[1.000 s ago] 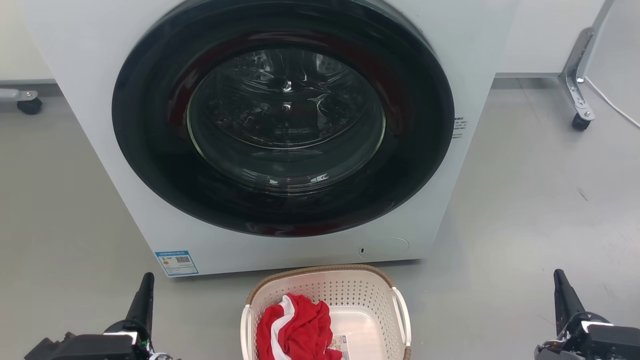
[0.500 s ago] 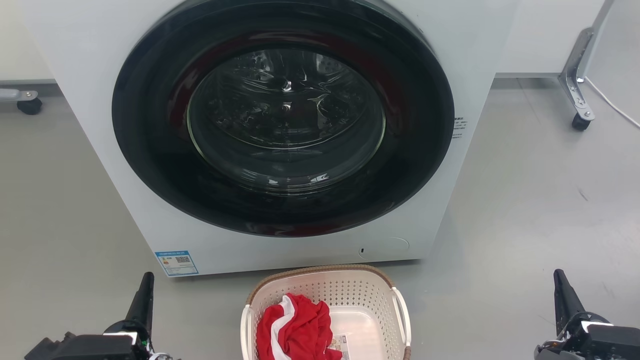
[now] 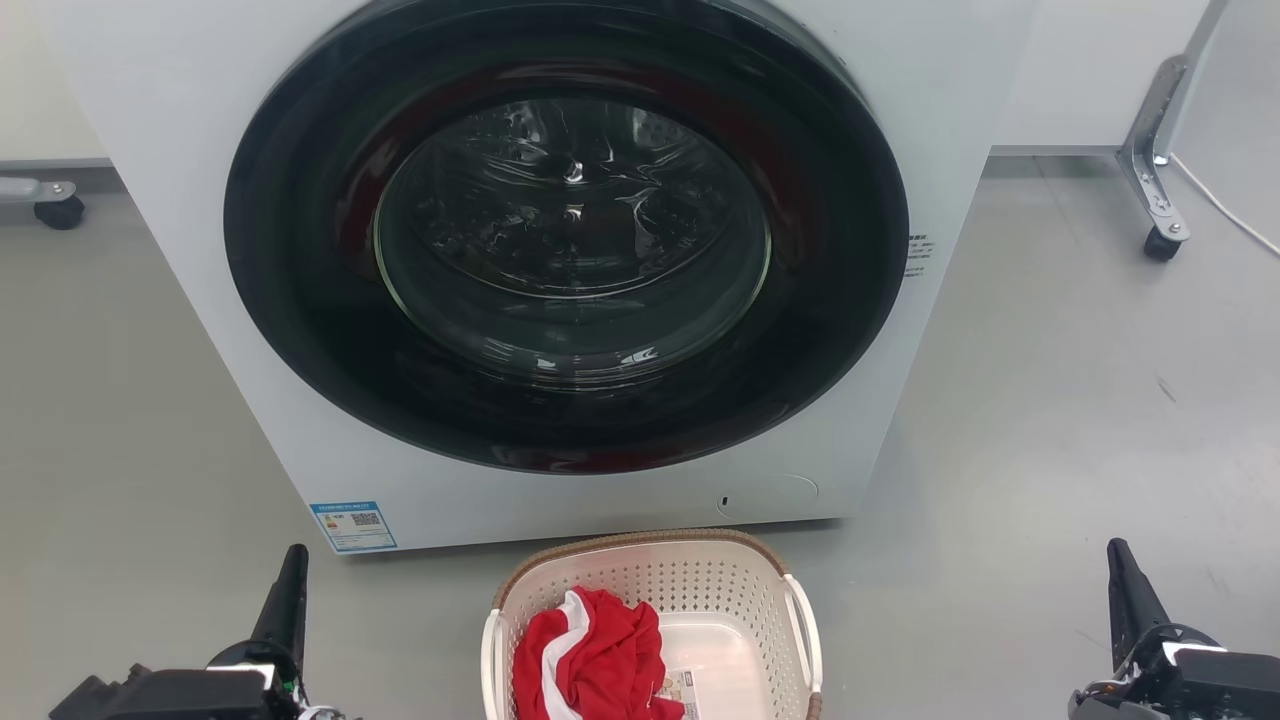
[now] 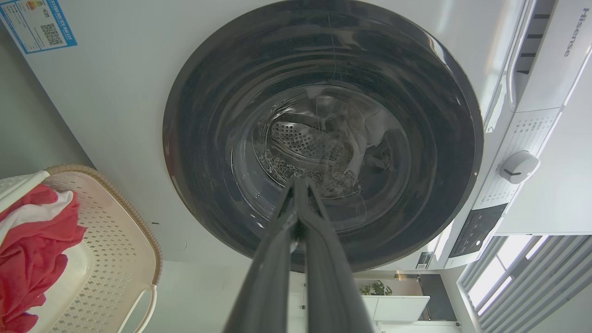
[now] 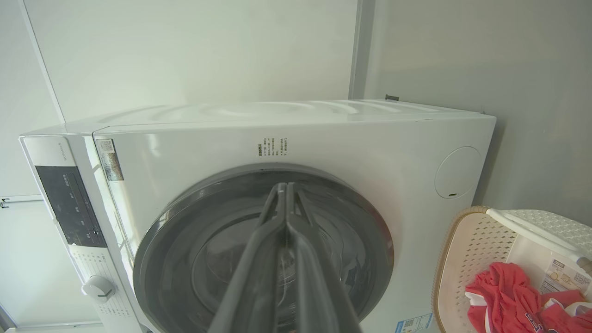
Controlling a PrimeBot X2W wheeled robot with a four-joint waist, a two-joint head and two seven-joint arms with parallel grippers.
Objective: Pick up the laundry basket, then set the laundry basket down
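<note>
The laundry basket (image 3: 720, 590), cream-white and perforated with a brown woven rim, sits on the floor at the bottom centre of the head view, just before the washing machine. A red and white garment (image 3: 590, 655) lies in it, and a label shows on its bottom. The basket also appears at the left edge of the left wrist view (image 4: 115, 249) and the lower right of the right wrist view (image 5: 481, 249). My left gripper (image 3: 290, 580) is at the lower left, well left of the basket, fingers pressed together (image 4: 298, 185). My right gripper (image 3: 1122, 575) is at the lower right, also shut (image 5: 283, 189) and holding nothing.
A white front-loading washing machine (image 3: 200, 200) with a dark round door (image 3: 570, 230), shut, stands directly behind the basket. Grey floor spreads to both sides. A caster leg (image 3: 1160, 240) stands at the far right and another wheel (image 3: 58, 210) at the far left.
</note>
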